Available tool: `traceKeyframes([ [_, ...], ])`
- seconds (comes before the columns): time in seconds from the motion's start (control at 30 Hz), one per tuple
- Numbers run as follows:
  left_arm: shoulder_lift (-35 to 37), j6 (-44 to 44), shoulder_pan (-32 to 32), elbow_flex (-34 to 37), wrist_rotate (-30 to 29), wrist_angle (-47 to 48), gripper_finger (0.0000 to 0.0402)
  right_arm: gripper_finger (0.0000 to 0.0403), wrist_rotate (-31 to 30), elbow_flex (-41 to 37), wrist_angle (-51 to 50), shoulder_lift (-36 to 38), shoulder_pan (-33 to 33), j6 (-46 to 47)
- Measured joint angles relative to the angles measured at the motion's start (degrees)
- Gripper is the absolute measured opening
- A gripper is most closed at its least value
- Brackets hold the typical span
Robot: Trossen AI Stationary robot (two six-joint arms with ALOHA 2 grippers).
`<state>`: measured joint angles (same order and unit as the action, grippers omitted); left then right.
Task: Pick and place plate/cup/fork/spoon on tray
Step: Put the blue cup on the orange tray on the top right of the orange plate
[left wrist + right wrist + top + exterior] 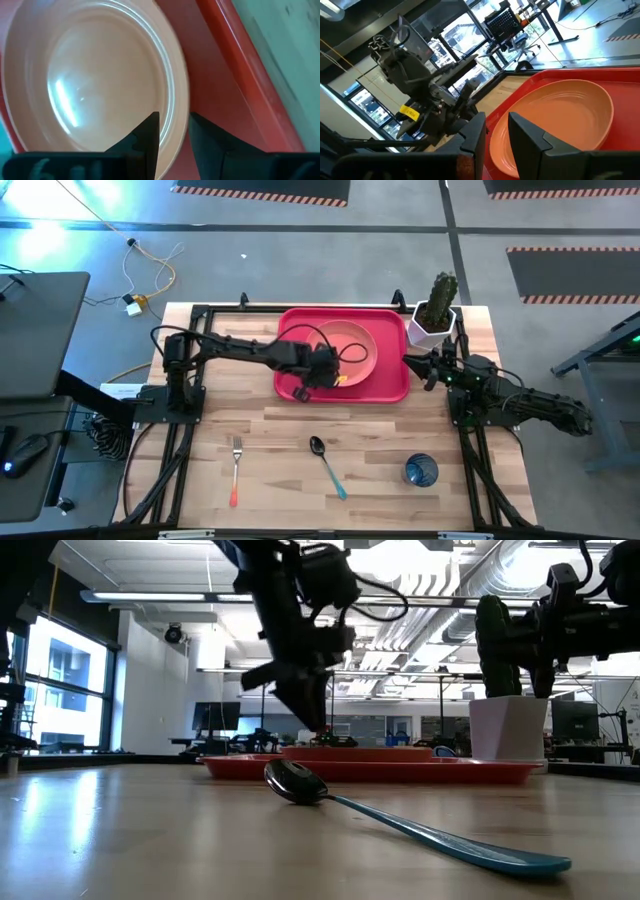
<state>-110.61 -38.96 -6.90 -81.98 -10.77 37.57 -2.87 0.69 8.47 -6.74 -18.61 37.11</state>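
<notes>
Step in hand: we judge the round salmon-pink shallow plate [348,347] is being let go inside the large red rectangular plastic tray [390,388].
Left tool [173,131]: fingers a little apart, straddling the plate's rim, over the tray's near edge.
Doing it well: we lift straight up so no finger drags the rim.
Right tool [496,131]: slightly apart, empty, waiting just beside the tray's right end.
Still on the tabletop [280,430]: orange-handled fork [236,469], blue-handled spoon [327,464], blue-purple tumbler [421,470].
</notes>
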Motion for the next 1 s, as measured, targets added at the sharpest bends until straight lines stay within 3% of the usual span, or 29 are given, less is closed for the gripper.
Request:
traceKeyframes([
  [0.4, 0.0, 15.1, -1.2, -12.4, -0.5, 15.4, 0.0095, 0.0075, 7.4, 0.0, 2.6, 0.0, 0.0, 16.9],
  [0.57, 0.1, 21.2, -1.7, -16.5, -0.5, 22.0, 0.0095, 0.0075, 9.4, 0.0, 6.9, 0.0, 0.0, 16.9],
  [0.87, 5.1, 31.5, -2.4, -16.9, 0.1, 27.5, 0.0094, 0.0075, 14.6, 0.0, 22.0, 0.0, 0.0, 16.5],
  [1.0, 7.9, 35.1, -2.4, -16.9, 0.1, 28.6, 0.0094, 0.0075, 16.9, 3.4, 19.4, -0.1, 0.0, 15.1],
])
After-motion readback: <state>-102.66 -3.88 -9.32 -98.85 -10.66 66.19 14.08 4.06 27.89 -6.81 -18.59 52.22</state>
